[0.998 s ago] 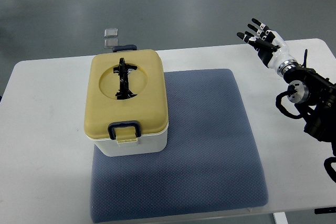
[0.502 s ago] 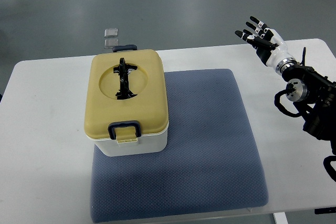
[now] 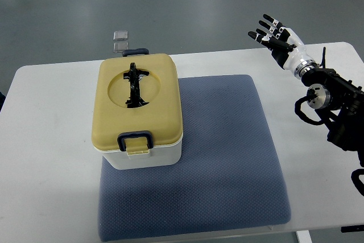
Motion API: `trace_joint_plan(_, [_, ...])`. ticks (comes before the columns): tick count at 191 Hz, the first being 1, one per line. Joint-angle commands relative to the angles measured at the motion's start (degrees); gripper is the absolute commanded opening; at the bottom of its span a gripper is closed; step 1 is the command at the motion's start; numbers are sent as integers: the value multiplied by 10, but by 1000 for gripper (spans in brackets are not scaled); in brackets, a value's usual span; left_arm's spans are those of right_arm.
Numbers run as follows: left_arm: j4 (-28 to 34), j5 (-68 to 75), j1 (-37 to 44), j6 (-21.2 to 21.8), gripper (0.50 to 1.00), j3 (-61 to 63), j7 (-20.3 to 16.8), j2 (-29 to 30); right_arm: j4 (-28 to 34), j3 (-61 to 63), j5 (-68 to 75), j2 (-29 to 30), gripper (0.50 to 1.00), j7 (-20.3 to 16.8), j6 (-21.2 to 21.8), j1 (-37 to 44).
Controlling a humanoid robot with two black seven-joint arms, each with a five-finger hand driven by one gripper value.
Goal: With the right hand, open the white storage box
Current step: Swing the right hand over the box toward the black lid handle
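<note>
Table (image 3: 51, 157) space is taken up mostly by a blue-grey mat (image 3: 227, 157), and the white storage box (image 3: 149, 156) sits on the mat's far left corner, closed under its yellow lid (image 3: 111, 123). A dark latch (image 3: 134, 139) sits on the near edge of the lid, a second dark clasp (image 3: 135, 52) shows at the far edge, and a black folding handle (image 3: 133, 85) lies flat in the lid's round recess. The right hand (image 3: 277, 33) hovers over the far right edge of the table, well apart from the box, with its fingers (image 3: 263, 28) spread wide and holding nothing.

Trouble could come from the long reach to the left: a sweep that arrives too low might shove the box along the mat instead of meeting the latch. Pulling up on the lid with the latch not released would probably lift or tip the whole box, as nothing braces it. Fingers so widely spread may also snag on the handle.

Whether the near latch is locked or merely resting cannot be told from above. The far clasp is mostly hidden behind the lid. Two small clear items (image 3: 119, 40) on the floor beyond the table are too small to identify. The right arm is cut off at the right edge, and no left arm shows.
</note>
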Motion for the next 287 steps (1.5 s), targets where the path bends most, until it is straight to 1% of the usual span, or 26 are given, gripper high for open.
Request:
trace_joint_plan(1, [0,0,0,0,1000,0,0,0,2,-1,-2,0,926,0,0,0])
trace_joint_plan(20, [0,0,0,1,1000,0,0,0,3,-10,-2,0,926,1,1,2])
trace_joint_plan(42, [0,0,0,0,1000,0,0,0,4,-57,-1,-5,924,3,9,15])
trace_joint_plan(53, [0,0,0,1,1000,0,0,0,4,-82,2,-13,921,11,17,25])
trace_joint_plan(73, [0,0,0,1,1000,0,0,0,4,-166,3,-35,919,56,20,52])
trace_joint_plan(90, [0,0,0,1,1000,0,0,0,10,-241,5,-51,919,85,20,87])
trace_joint_plan(116, [0,0,0,0,1000,0,0,0,45,-371,5,-87,919,144,25,153])
trace_joint_plan(133, [0,0,0,0,1000,0,0,0,74,-448,5,-106,919,176,31,203])
trace_joint_plan(153, [0,0,0,0,1000,0,0,0,105,-543,-1,-114,919,176,32,268])
trace_joint_plan(178, [0,0,0,0,1000,0,0,0,130,-692,-4,-114,919,176,32,386])
trace_joint_plan(196, [0,0,0,1,1000,0,0,0,149,-758,-6,-105,919,176,32,457])
trace_joint_plan(204, [0,0,0,1,1000,0,0,0,156,-771,-14,-100,919,176,31,474])
trace_joint_plan(214, [0,0,0,0,1000,0,0,0,163,-791,-35,-81,919,176,31,510])
trace_joint_plan(227, [0,0,0,1,1000,0,0,0,166,-800,-63,-62,919,176,27,536])
trace_joint_plan(248, [0,0,0,1,1000,0,0,0,175,-800,-114,-40,919,176,24,562])
trace_joint_plan(287, [0,0,0,1,1000,0,0,0,207,-800,-165,1,917,176,24,605])
